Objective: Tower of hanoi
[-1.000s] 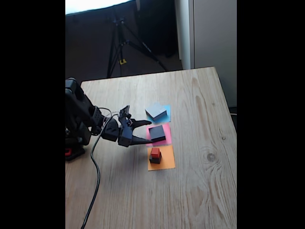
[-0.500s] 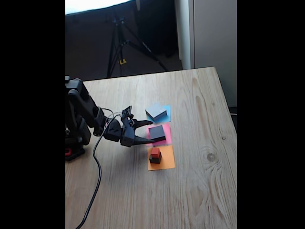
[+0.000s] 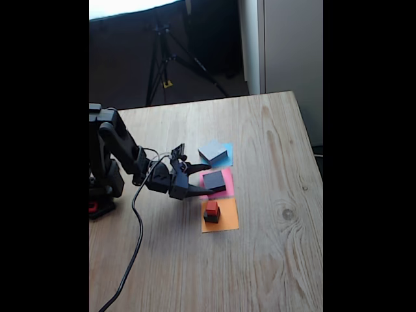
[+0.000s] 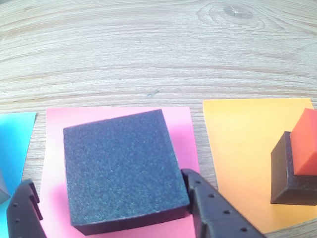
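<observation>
The claw (image 3: 209,178) reaches out low over the wooden table (image 3: 273,260) with its two fingers spread wide, one on each side of the black slab (image 3: 214,181). In the wrist view the claw (image 4: 114,208) shows as two dark fingers at the bottom edge: the right finger (image 4: 210,208) sits just beside the lower right corner of the black slab (image 4: 124,171), perhaps touching it, and the left finger (image 4: 24,210) stands a little apart from the slab's left side. The claw grips nothing.

The black slab lies flat on the pink paper (image 4: 183,134), turned slightly against the paper's edges. In the wrist view, to the right of it lies the orange paper (image 4: 237,144), and on that stands the small black cube (image 4: 285,173) with the red cube (image 4: 304,148) on top of it. To the left, the blue paper (image 4: 15,139) shows at the edge.

In the fixed view the three papers lie in a row: the blue paper (image 3: 226,151) farthest, then the pink paper (image 3: 227,185), then the orange paper (image 3: 224,221) nearest. The grey slab (image 3: 212,151) rests on the blue paper, close to the claw's far finger. The small black cube (image 3: 211,214) and the red cube (image 3: 212,207) stand stacked near the orange paper's left edge.

The arm (image 3: 120,153) stretches from its base at the table's left edge, and a black cable (image 3: 133,240) trails toward the near edge. Beyond the table stands a tripod (image 3: 166,52).
</observation>
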{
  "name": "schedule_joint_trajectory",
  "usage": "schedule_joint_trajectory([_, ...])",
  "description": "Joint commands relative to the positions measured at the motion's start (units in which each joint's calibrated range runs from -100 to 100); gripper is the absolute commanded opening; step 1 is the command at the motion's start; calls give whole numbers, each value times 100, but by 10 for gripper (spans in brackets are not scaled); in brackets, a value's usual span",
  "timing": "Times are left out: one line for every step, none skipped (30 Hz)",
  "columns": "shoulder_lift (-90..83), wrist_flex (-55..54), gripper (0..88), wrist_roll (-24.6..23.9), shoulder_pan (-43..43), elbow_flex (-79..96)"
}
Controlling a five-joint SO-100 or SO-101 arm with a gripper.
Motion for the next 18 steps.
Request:
schedule_joint_trajectory([8,-153,316,229,-70,-159])
schedule_joint_trajectory([23,-153,314,262,-70,-186])
schedule_joint_trajectory([38,-145,309,312,-79,-214])
schedule_joint_trajectory([53,-145,303,346,-87,-232])
schedule_joint_trajectory([61,-145,297,362,-87,-250])
schedule_joint_trajectory([61,-145,293,362,-95,-259])
schedule_joint_trajectory([61,-137,286,362,-95,-268])
schedule_joint_trajectory([61,-129,278,396,-95,-268])
schedule_joint_trajectory([61,-129,266,429,-95,-268])
schedule_joint_trajectory([61,-129,258,446,-95,-268])
schedule_joint_trajectory([61,-129,249,513,-95,-268])
schedule_joint_trajectory([61,-129,235,546,-95,-277])
schedule_joint_trajectory([61,-129,222,613,-95,-286])
schedule_joint_trajectory([61,-129,219,647,-95,-286])
schedule_joint_trajectory([53,-137,215,647,-104,-295])
schedule_joint_trajectory([53,-137,211,663,-104,-295])
schedule_joint_trajectory([53,-137,207,680,-104,-295])
schedule_joint_trajectory([53,-137,182,680,-95,-295])
